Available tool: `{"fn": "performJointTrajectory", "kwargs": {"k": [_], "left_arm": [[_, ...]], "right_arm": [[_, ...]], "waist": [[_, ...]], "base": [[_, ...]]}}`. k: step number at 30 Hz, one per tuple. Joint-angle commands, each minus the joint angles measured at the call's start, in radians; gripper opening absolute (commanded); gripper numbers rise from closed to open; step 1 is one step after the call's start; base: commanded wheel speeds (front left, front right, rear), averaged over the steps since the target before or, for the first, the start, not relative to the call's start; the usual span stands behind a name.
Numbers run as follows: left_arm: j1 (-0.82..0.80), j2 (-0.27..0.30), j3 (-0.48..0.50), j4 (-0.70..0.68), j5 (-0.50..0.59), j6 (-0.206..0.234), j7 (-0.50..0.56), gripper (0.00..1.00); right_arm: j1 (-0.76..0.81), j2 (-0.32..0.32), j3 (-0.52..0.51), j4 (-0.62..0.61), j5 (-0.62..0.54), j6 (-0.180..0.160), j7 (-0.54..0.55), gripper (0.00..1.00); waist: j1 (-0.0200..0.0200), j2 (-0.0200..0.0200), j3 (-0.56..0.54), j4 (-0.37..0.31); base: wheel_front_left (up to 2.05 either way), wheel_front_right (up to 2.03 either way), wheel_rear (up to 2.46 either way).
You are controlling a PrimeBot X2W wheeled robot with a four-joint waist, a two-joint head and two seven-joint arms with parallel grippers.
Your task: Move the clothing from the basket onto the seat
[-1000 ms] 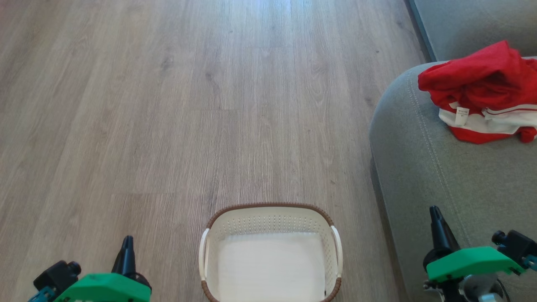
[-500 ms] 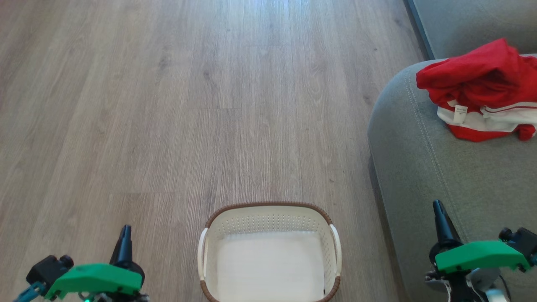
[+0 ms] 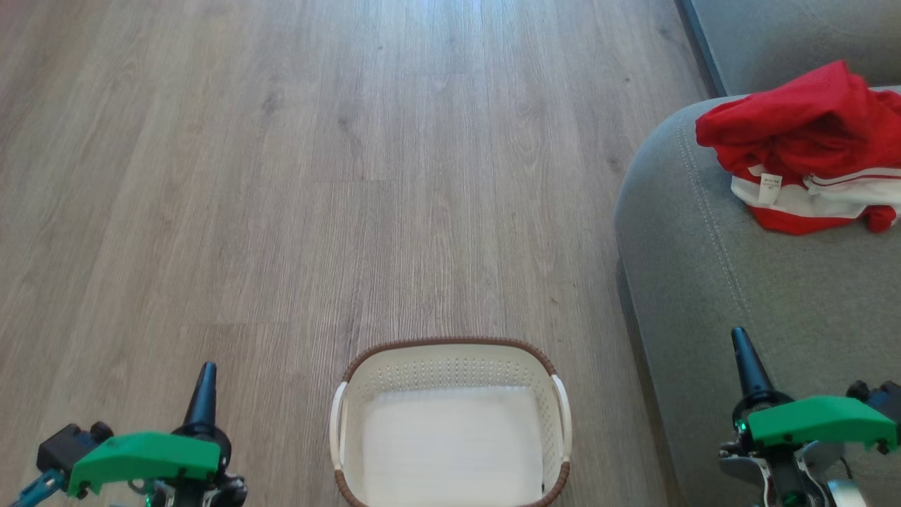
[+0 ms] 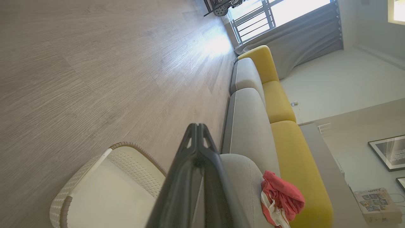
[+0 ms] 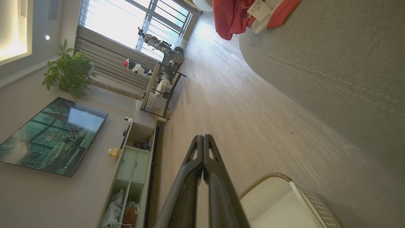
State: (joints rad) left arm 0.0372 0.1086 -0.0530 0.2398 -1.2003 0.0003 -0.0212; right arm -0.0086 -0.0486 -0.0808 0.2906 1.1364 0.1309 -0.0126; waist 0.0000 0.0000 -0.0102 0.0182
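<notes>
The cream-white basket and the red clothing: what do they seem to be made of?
Cream-white perforated basket: probably moulded plastic, smooth, matt, with rows of holes; brown rim looks woven. Bright red clothing with white stripes: seemingly thin synthetic fabric, slightly shiny, crumpled in soft folds.

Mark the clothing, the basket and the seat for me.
clothing [image 3: 802, 134], head view, middle of the red heap.
basket [image 3: 450, 370], head view, perforated far wall.
seat [image 3: 704, 296], head view, bare grey cushion below the heap.
</notes>
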Motion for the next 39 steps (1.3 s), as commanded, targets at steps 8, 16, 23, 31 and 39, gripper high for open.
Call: {"fn": "performJointTrajectory", "kwargs": {"k": [8, 16, 23, 31, 39], "left_arm": [[-0.073, -0.009, 0.056, -0.019, -0.099, -0.033, 0.028, 0.00], [-0.090, -0.019, 0.080, -0.013, -0.177, -0.057, 0.052, 0.00], [-0.105, -0.027, 0.101, -0.008, -0.246, -0.078, 0.072, 0.00], [-0.121, -0.036, 0.122, -0.002, -0.315, -0.099, 0.093, 0.00], [-0.138, -0.045, 0.146, 0.003, -0.393, -0.123, 0.116, 0.00]], "right_arm": [[-0.065, -0.003, 0.001, -0.040, 0.110, 0.000, 0.030, 0.00], [-0.073, -0.002, -0.008, -0.041, 0.199, 0.000, 0.053, 0.00], [-0.081, -0.002, -0.015, -0.042, 0.276, 0.000, 0.074, 0.00], [-0.088, -0.002, -0.022, -0.044, 0.354, 0.000, 0.095, 0.00], [-0.097, -0.002, -0.031, -0.045, 0.443, 0.000, 0.118, 0.00]], "waist": [[0.0000, 0.0000, 0.003, -0.004], [0.0000, 0.0000, 0.005, -0.007], [0.0000, 0.0000, 0.008, -0.010], [0.0000, 0.0000, 0.010, -0.013], [0.0000, 0.0000, 0.012, -0.017]], "base": [[0.00, 0.00, 0.00], [0.00, 0.00, 0.00], [0.00, 0.00, 0.00], [0.00, 0.00, 0.00], [0.00, 0.00, 0.00]]}}
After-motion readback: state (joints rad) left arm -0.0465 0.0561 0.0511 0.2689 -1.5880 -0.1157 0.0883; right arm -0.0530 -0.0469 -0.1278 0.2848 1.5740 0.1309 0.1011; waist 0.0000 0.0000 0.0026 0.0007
